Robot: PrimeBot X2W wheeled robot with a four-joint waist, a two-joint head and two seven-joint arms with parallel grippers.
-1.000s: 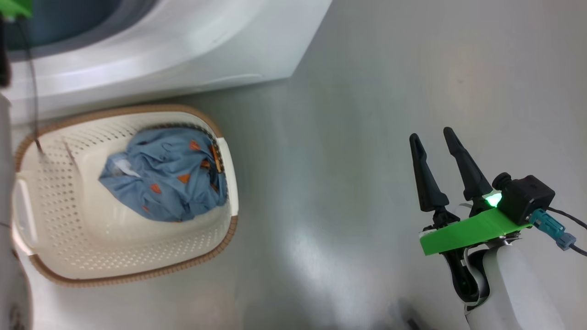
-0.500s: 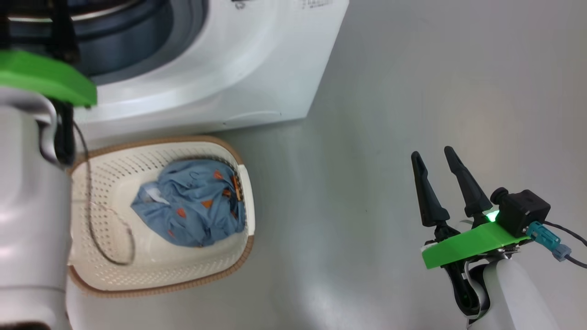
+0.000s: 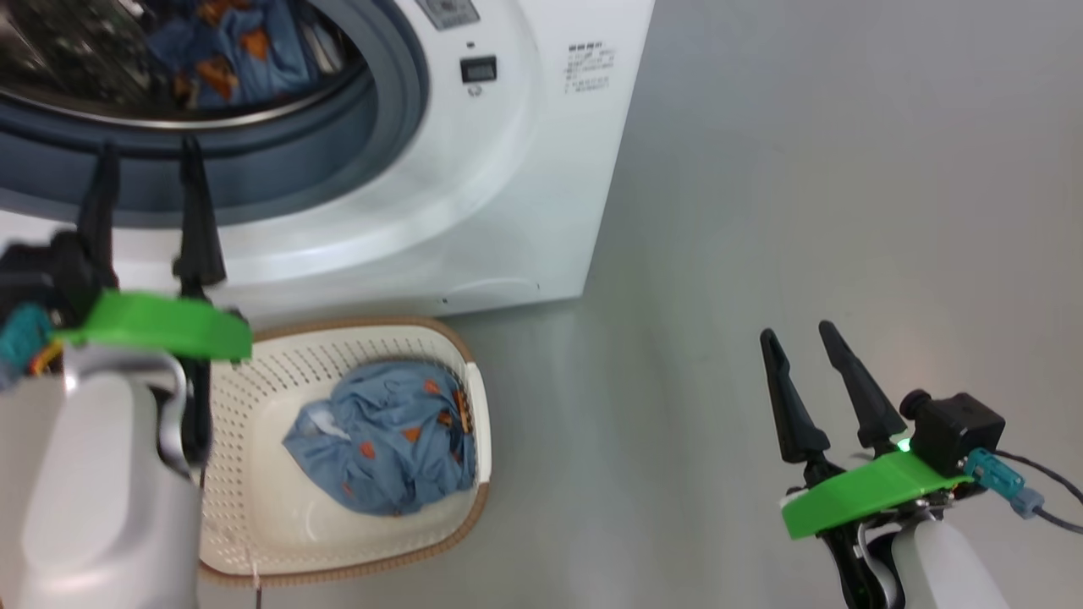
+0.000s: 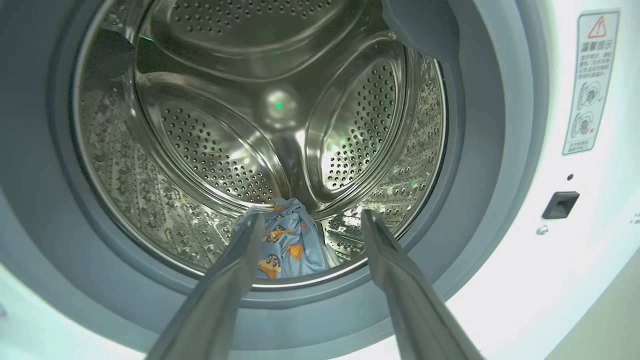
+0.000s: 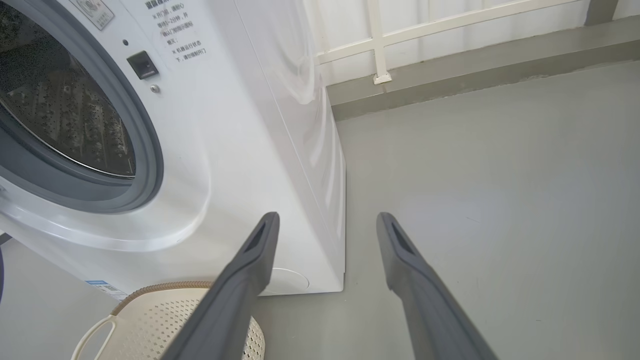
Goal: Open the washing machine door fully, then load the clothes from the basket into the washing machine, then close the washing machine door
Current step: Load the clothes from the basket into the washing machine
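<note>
Two hands, both spread, empty: left hand [image 3: 148, 148] at washing machine [image 3: 525, 169] mouth, right hand [image 3: 797, 330] above floor [image 3: 804, 169]. Clothes [image 3: 385, 448] bundled in basket [image 3: 254, 406] below machine front; one blue garment [image 4: 287, 240] in drum [image 4: 215, 150].

Bright, soft daylight; white glare on the washing machine [image 4: 520, 280]

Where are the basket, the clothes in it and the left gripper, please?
basket [image 3: 262, 507], head view, bare floor inside.
clothes [image 3: 389, 448], head view, middle of the bundle.
left gripper [image 3: 148, 152], head view, midway between its open fingertips.
</note>
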